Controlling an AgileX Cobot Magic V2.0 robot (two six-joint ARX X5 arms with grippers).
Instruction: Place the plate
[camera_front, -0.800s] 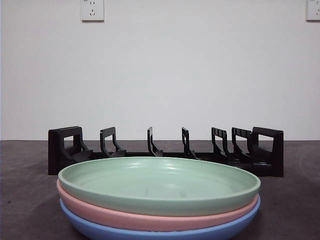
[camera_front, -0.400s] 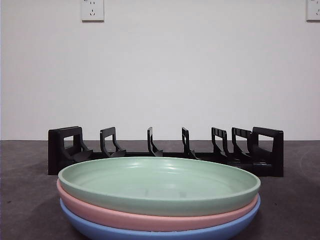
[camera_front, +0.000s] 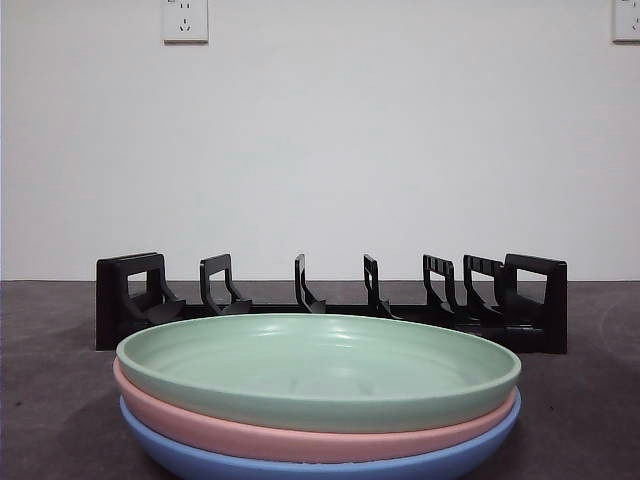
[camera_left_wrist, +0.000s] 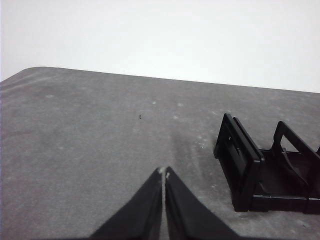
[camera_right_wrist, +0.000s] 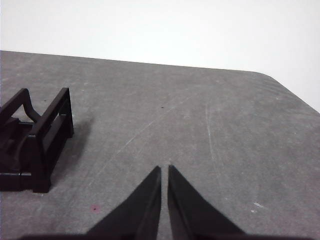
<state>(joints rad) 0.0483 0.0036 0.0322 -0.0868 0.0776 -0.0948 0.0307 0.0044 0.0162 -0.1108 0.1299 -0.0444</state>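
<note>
While the green plate (camera_front: 318, 370) sits atop the pink plate (camera_front: 300, 436) and blue plate (camera_front: 330, 466) at the bench's (camera_front: 50, 400) near edge, the black rack (camera_front: 330, 300) behind them holds nothing, so placing has not begun. The left gripper (camera_left_wrist: 164, 173) and right gripper (camera_right_wrist: 164, 170) wait beside opposite rack ends, jaws pressed nearly together, holding nothing. Nothing has shifted since a second ago.
</note>
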